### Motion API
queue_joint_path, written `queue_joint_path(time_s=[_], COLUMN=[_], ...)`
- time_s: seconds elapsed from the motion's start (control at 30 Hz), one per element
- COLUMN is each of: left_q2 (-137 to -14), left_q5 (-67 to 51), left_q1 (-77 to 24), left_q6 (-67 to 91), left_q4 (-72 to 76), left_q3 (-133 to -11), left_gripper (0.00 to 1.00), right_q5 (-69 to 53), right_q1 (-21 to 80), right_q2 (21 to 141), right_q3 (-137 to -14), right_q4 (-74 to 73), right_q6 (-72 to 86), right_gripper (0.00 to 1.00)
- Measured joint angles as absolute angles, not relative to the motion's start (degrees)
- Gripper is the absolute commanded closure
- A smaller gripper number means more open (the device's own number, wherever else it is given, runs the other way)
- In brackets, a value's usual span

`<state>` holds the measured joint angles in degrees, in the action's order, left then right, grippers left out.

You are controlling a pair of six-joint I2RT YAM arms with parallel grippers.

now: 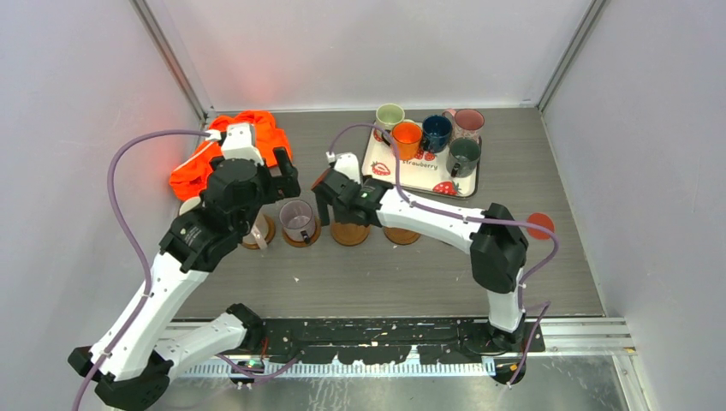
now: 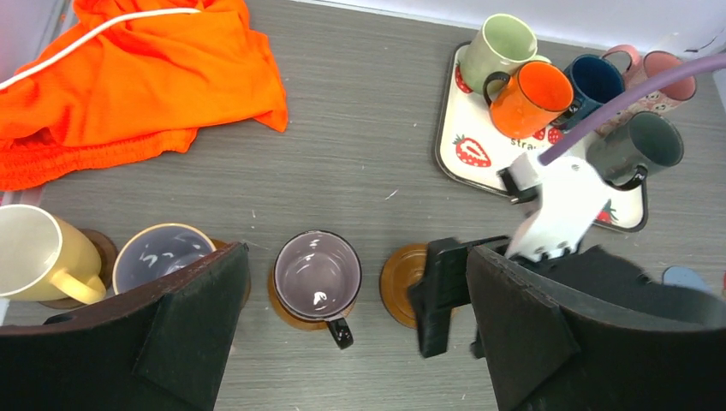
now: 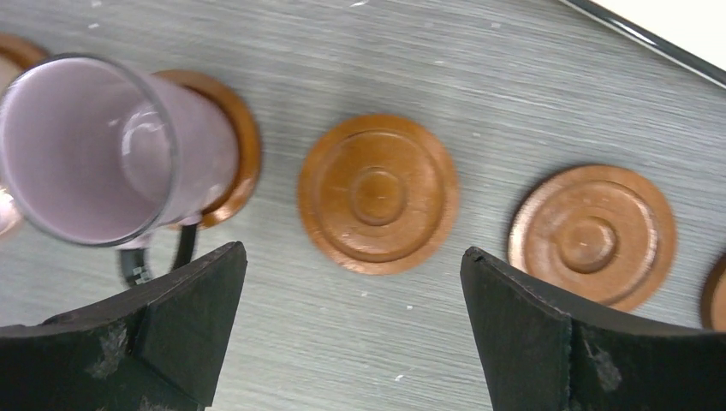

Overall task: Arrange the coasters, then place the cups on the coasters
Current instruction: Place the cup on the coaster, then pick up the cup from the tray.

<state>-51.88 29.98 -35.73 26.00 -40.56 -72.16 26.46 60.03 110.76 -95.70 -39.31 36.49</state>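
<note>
1. The lilac cup (image 3: 94, 154) stands upright and empty on a brown coaster (image 3: 238, 141) in the row across the middle of the tabletop (image 1: 385, 274). Its handle points to the near side.
2. Just right of it lies a bare wood coaster (image 3: 377, 193), then a second bare coaster (image 3: 591, 235). The two lie apart, with tabletop showing between them.
3. My right fingers (image 3: 171, 325) are spread wide above the first bare coaster and pinch nothing. The left one hangs just beside the lilac cup's handle.
4. Left of the lilac cup I see a pale cup (image 2: 158, 257), half hidden by my own finger. Beyond it a cream cup (image 2: 34, 257) sits on a dark coaster (image 2: 98, 248) at the row's left end. Both cups are empty.
5. My left fingers (image 2: 188, 334) are also spread wide, holding nothing, on the near side of the row.
6. A broad band of tabletop runs between the row and the near edge.
7. The strawberry tray (image 1: 409, 175) at far right holds five empty cups packed together: pale green (image 1: 389, 116), orange (image 1: 407, 137), navy (image 1: 437, 133), pink (image 1: 467, 123) and dark grey-green (image 1: 462, 157).
8. A red coaster (image 1: 539, 225) lies right of the row, towards the right wall.
9. An orange cloth (image 1: 257, 137) is heaped at far left.
</note>
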Motion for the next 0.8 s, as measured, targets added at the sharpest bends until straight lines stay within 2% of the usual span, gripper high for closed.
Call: queue_joint_path(time_s=[0.5, 0.8], left_q2=[-57.0, -57.5], left_q5=[26.0, 24.9], left_q1=[-35.7, -35.7], left_q6=[22.7, 21.3], left_q4=[-39.2, -38.1], left_q3=[-66.1, -64.1], left_gripper=[0.0, 0.0], right_q5=[34.7, 36.0], right_q1=[44.9, 33.6], right_q2=[95.7, 93.0], right_q3=[-78.0, -76.2], right_q4=[-35.4, -34.1], right_q6=[38.4, 35.9], right_gripper=[0.0, 0.01])
